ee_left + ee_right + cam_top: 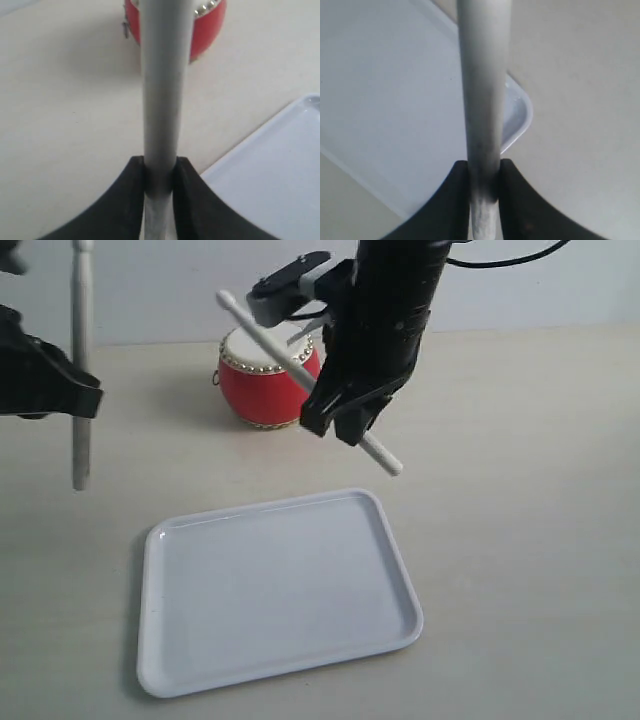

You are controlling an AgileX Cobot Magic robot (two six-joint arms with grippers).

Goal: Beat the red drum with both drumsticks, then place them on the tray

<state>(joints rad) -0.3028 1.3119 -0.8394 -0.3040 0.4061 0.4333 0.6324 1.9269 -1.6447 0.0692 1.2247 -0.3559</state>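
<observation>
Left hand (88,405) grips the upright stick (82,320), well clear of the drum (260,390); right hand (345,425) clamps the slanted stick (385,458) in front of the drum, with the tray (280,590) near on the counter (520,540). Thin sticks may pivot in those grips and miss the tray

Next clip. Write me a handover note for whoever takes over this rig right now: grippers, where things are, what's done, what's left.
Left gripper: shut on the left stick, held upright, off to the left of the drum.
Right gripper: shut on the right stick, slanted with its tip toward the drum; whether it touches cannot be told.
Tray: on the table in front of the drum, no stick on it.
Done: both sticks are in hand. Whether the drum has been beaten does not show.
Left: beat the drum if not yet done, then lay both sticks on the tray.
</observation>
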